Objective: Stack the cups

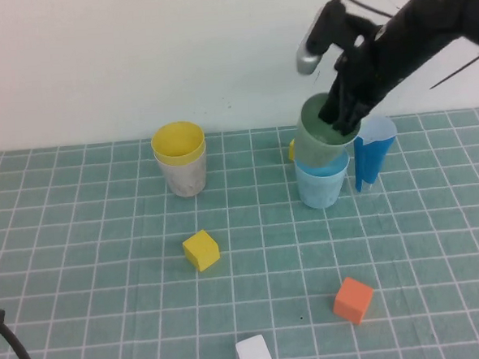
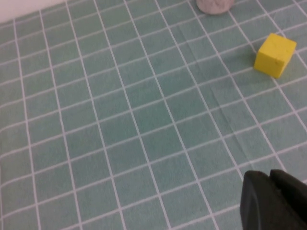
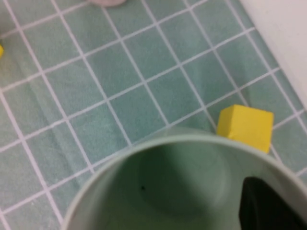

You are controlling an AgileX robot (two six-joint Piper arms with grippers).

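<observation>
The yellow cup (image 1: 179, 142) sits nested in the pale pink cup (image 1: 184, 176) at the back left. The sage green cup (image 1: 320, 138) is tilted, with its base at the mouth of the light blue cup (image 1: 321, 184). My right gripper (image 1: 343, 112) is shut on the green cup's rim. In the right wrist view one finger (image 3: 268, 206) shows inside the green cup (image 3: 158, 182). My left gripper (image 2: 271, 191) is shut and empty, high over the mat at the near left, away from all the cups.
A dark-blue-and-white paper cone (image 1: 374, 159) stands right beside the blue cup. A yellow cube (image 1: 201, 250), an orange cube (image 1: 353, 299) and a white cube (image 1: 253, 353) lie on the checked green mat (image 1: 90, 262). A small yellow cube (image 1: 291, 149) lies behind the cups.
</observation>
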